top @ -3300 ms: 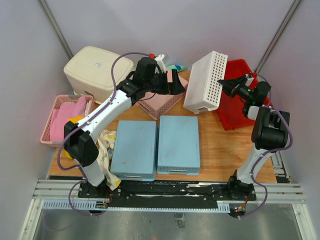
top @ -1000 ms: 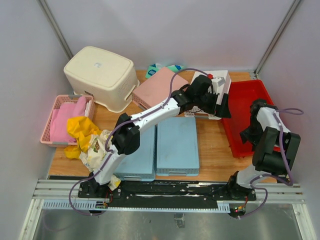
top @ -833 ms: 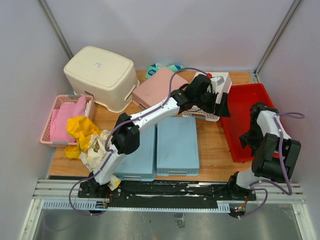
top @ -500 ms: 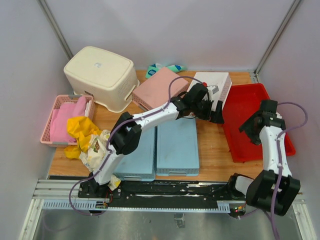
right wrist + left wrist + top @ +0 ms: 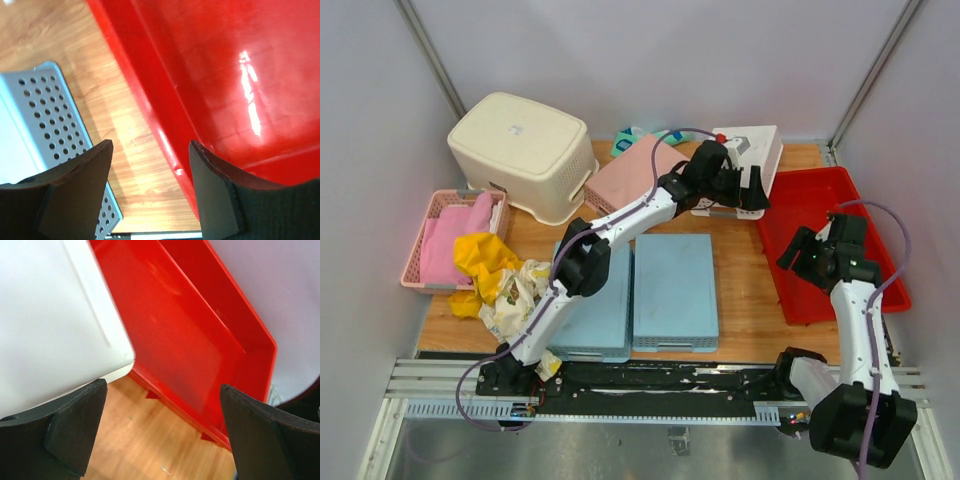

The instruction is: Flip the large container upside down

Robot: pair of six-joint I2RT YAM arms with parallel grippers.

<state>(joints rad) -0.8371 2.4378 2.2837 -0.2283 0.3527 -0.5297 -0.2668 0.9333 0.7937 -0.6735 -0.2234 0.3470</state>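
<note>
The large container (image 5: 520, 150), a cream-beige tub, stands at the back left with its closed face up and a handle slot low on its side. It is hidden in both wrist views. My left gripper (image 5: 756, 200) is open and empty at the near right corner of the white lattice basket (image 5: 752, 152), far from the tub. In the left wrist view its jaws (image 5: 165, 440) stand wide apart over bare wood. My right gripper (image 5: 794, 258) is open and empty over the red tray's left rim (image 5: 775, 250); in the right wrist view (image 5: 150, 195) it straddles that rim.
The white basket (image 5: 50, 315) lies bottom up beside the red tray (image 5: 190, 340). Two blue baskets (image 5: 675, 290) lie bottom up in the middle; one shows in the right wrist view (image 5: 45, 120). A pink basket (image 5: 632, 175) lies behind them. Another pink basket (image 5: 415, 245) holds cloth at left.
The white basket went from standing on its side between both grippers to lying bottom up. The left gripper has moved right and down to the basket's near right corner; the right arm swung to the tray's left rim.
</note>
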